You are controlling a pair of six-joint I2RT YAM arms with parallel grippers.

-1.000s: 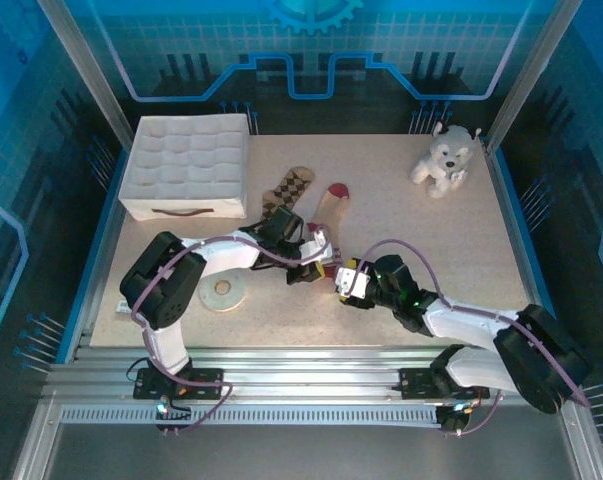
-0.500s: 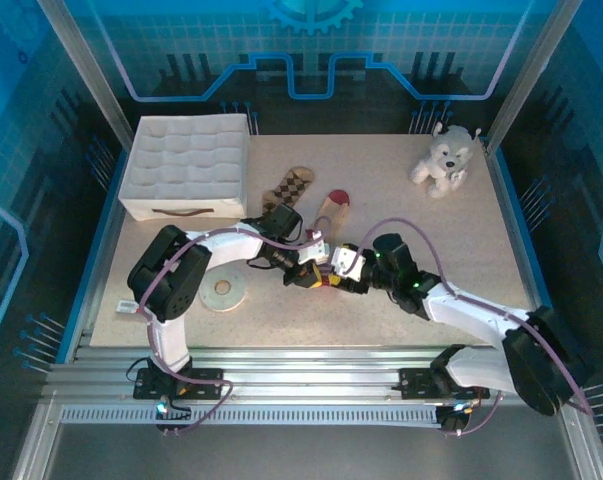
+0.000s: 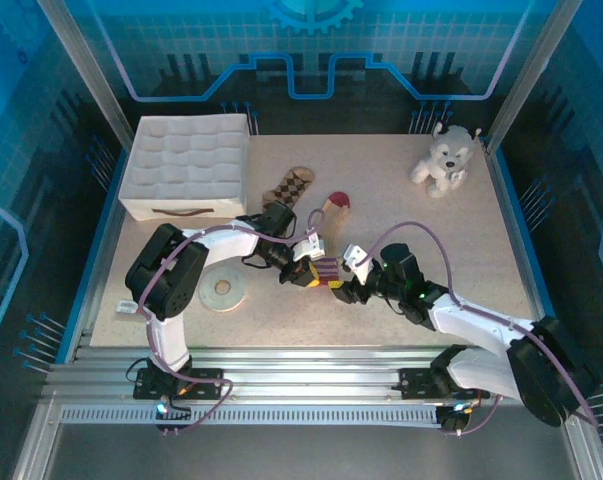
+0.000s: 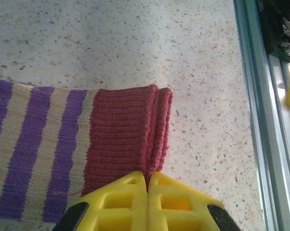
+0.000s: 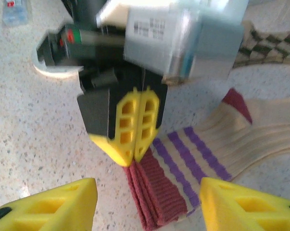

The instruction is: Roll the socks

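Note:
The tan sock [image 3: 329,222] lies mid-table with its dark red toe [image 3: 337,200] pointing away. Its folded red cuff [image 4: 128,130], with purple stripes behind it, is pinched at the edge by my left gripper [image 4: 147,180], which is shut on it. That same gripper [image 5: 135,126] comes down onto the cuff [image 5: 159,195] in the right wrist view. My right gripper [image 5: 147,207] is open, a yellow fingertip [image 5: 48,204] on either side of the cuff and apart from it. The brown argyle sock [image 3: 289,187] lies flat beside the tan one.
A white fabric box [image 3: 189,165] stands at the back left. The plush dog [image 3: 443,158] sits at the back right. A tape ring [image 3: 222,292] lies near the left arm. The table's metal edge rail [image 4: 260,120] runs close to the cuff.
My right gripper has moved up and its jaws have narrowed a little. The left gripper has kept its hold and hardly moved.

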